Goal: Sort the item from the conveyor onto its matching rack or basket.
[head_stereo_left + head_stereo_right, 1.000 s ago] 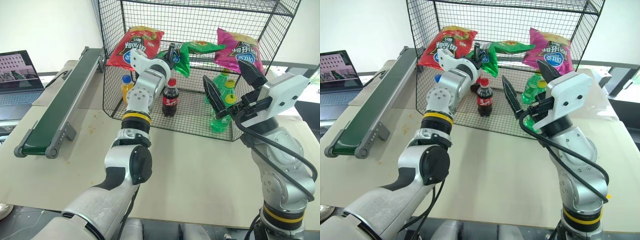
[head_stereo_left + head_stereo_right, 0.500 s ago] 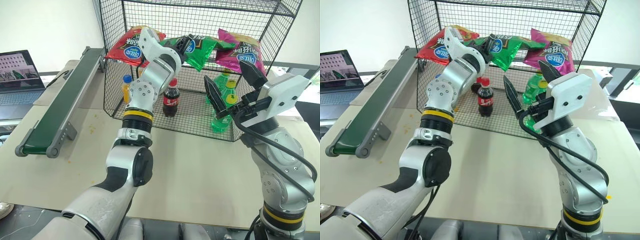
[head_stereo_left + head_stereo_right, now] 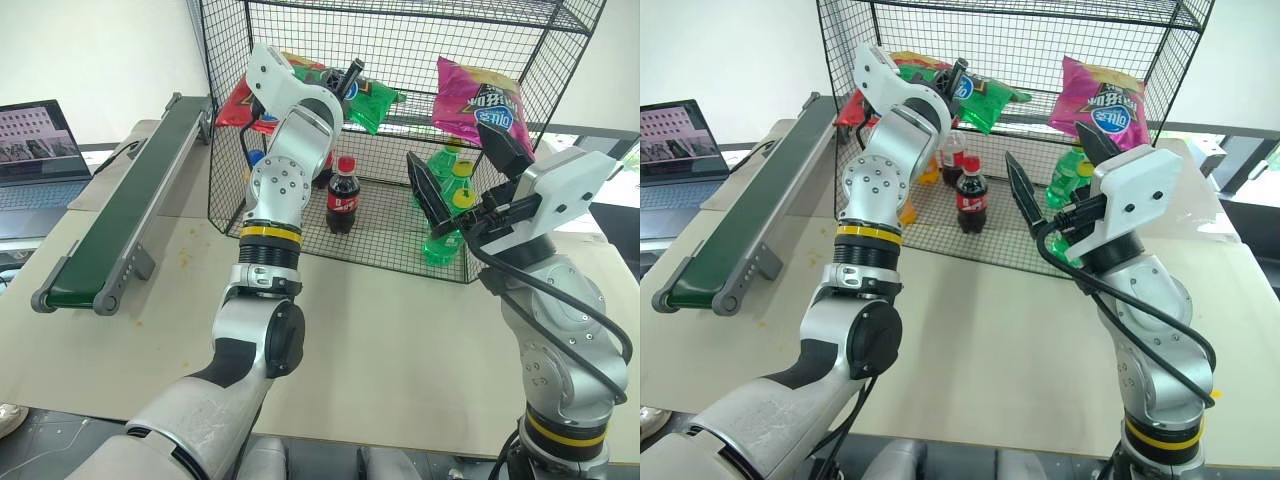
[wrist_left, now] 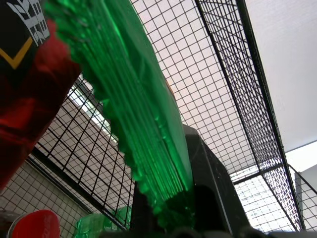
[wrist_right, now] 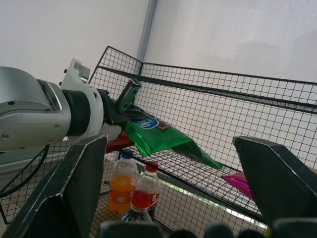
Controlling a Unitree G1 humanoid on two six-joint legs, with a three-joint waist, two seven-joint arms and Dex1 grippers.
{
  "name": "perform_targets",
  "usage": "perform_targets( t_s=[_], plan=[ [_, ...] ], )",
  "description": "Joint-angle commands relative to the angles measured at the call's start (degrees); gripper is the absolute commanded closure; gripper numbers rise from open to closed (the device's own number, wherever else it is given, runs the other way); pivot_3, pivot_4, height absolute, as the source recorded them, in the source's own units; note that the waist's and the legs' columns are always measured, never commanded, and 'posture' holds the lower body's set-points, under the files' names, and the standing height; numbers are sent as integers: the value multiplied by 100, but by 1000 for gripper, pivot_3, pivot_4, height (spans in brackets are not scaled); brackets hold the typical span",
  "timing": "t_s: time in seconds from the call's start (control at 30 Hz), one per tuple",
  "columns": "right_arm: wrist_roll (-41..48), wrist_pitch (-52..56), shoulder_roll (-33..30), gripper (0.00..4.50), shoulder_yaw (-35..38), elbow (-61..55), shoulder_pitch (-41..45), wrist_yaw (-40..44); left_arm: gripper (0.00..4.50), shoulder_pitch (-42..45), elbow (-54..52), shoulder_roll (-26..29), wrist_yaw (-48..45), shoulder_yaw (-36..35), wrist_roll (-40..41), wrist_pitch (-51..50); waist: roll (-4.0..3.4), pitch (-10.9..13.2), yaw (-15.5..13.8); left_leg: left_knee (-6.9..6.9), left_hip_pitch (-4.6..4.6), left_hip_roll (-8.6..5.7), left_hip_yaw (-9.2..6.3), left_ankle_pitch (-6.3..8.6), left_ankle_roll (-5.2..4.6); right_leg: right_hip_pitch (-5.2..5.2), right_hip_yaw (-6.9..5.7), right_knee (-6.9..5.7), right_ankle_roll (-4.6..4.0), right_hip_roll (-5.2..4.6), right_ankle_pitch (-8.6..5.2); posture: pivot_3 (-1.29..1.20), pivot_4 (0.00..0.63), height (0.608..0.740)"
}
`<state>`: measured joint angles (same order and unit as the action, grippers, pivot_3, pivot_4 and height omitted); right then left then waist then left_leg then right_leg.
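The item, a green chip bag [image 3: 372,98], is held by its edge at the upper shelf of the rack [image 3: 400,30], between a red bag [image 3: 232,106] and a magenta bag [image 3: 480,98]. My left gripper [image 3: 350,76] is shut on it, reaching into the cage from the front. In the left wrist view the green bag [image 4: 133,99] rises from between the closed fingers. The right wrist view shows the bag [image 5: 158,136] sloping down toward the shelf. My right gripper [image 3: 460,165] stands open in front of the rack's right half, holding nothing. The conveyor [image 3: 120,215] lies to the left.
On the rack's lower shelf stand a cola bottle [image 3: 342,195], an orange drink bottle [image 3: 252,160] and green bottles [image 3: 445,205]. A laptop [image 3: 35,150] sits at the far left beyond the conveyor. The beige tabletop [image 3: 400,330] spreads in front of the rack.
My left arm has risen and its wrist has rolled, carrying the green bag up and toward the red bag at the upper shelf. The right arm has kept still.
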<state>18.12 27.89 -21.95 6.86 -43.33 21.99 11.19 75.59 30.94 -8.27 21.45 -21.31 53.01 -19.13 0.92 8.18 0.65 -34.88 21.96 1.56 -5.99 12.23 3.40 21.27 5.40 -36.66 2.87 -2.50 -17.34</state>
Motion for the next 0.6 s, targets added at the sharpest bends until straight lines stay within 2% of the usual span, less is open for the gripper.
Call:
perform_targets(
  t_s=[0.03,0.37,0.6],
  plan=[
    [-41,-68,-25,0,60,-183,80,-22,4422,-31,194,-945,-34,-113,307,50,0,0,1,0,-1,0,0,0,0,0,0,-2,0,0,0,0,150,740],
    [-139,-26,-31,0,47,-212,84,-52,4422,505,1472,-999,-461,-415,546,594,-1,-1,1,0,-2,-1,0,-1,-1,0,-1,-3,0,0,0,0,150,740],
    [-174,-17,-19,0,57,-225,60,-54,4422,823,1893,-974,-892,-476,655,703,-1,-1,-5,-1,-4,-3,0,-3,-2,-3,-1,-4,0,0,0,0,150,740]
  ],
)
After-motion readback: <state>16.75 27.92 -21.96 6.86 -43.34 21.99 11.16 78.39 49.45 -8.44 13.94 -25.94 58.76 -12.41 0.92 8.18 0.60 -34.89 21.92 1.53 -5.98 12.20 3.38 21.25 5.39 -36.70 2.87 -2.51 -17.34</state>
